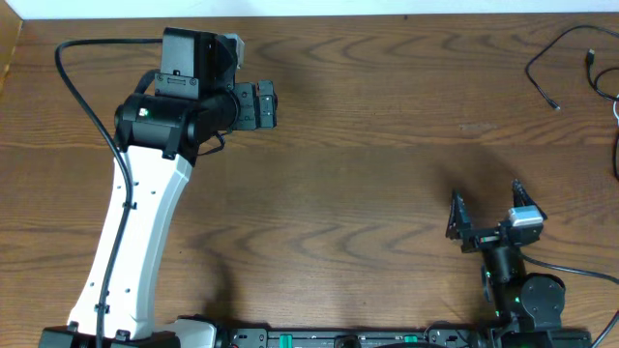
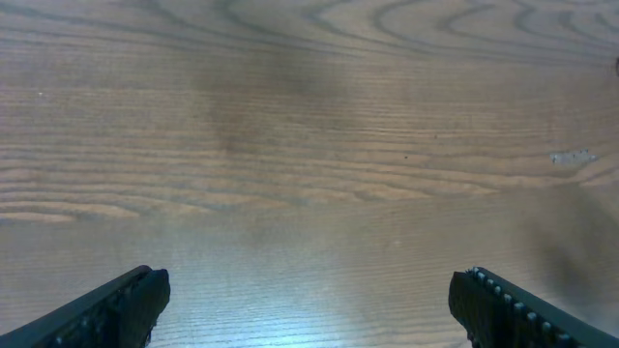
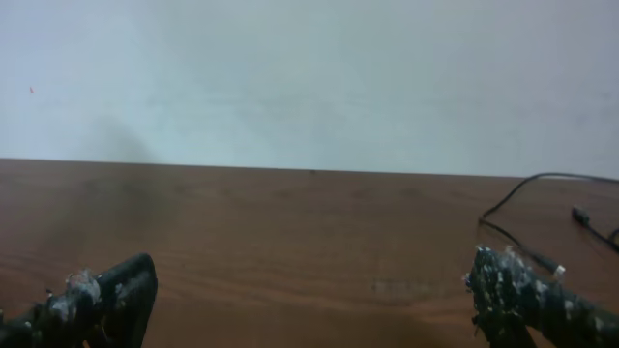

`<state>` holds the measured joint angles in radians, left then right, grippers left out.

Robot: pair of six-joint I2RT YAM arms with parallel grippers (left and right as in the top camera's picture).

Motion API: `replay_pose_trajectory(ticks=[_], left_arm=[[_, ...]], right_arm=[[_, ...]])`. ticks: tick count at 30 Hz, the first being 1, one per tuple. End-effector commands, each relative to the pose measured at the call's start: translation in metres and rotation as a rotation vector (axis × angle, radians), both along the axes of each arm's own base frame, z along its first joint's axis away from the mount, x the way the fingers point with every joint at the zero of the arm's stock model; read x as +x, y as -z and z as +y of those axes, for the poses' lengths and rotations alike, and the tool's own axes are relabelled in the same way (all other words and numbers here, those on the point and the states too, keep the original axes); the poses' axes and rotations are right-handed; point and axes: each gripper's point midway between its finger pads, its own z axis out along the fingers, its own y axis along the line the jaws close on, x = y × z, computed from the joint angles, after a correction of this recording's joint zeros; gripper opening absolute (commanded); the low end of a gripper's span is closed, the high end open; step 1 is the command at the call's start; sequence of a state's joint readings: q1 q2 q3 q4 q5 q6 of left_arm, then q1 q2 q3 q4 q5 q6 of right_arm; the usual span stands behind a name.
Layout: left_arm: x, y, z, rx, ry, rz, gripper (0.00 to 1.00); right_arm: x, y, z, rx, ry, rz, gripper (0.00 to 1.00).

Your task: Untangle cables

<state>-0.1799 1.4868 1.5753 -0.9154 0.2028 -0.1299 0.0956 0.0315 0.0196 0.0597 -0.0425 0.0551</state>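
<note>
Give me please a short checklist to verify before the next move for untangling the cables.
1. Left end effector open: ok, jaws wide, holding nothing.
2. Right end effector open: ok, jaws wide, holding nothing.
3. Cables located: ok, thin black ones lie at the far right corner of the table.
4. Whole tangle in view: not ok, it runs off the overhead picture's right edge.
5. Nearer arm: ok, the right end effector is closer; the left is far across the table.

Black cables (image 1: pixel 590 56) lie far right — left hand (image 1: pixel 266 104) and right hand (image 1: pixel 486 193), jaws spread, both well apart from them.
</note>
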Motion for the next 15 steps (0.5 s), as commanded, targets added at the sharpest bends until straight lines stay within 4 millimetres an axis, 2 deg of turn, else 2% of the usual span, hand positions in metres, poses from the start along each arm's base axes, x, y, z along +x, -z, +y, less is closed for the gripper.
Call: replay_pose_trajectory(ticks=[1,3,6,15], left_arm=[[0.002,0.004,0.001,0.018,0.002,0.007,0.98],[0.002,0.004,0.001,0.018,0.002,0.007,0.98],[0.002,0.004,0.001,0.018,0.002,0.007,0.98],[0.002,0.004,0.001,0.018,0.002,0.007,0.98]], right_arm=[[0.0,0.011,-0.005,-0.013,0.029,0.026,0.99],[0.0,0.016,-0.007,-0.015,0.039,0.048,0.99],[-0.001,0.036,-0.006,-0.023,0.035,0.129,0.99],[-0.001,0.034,-0.005,-0.016,0.03,0.121,0.99]])
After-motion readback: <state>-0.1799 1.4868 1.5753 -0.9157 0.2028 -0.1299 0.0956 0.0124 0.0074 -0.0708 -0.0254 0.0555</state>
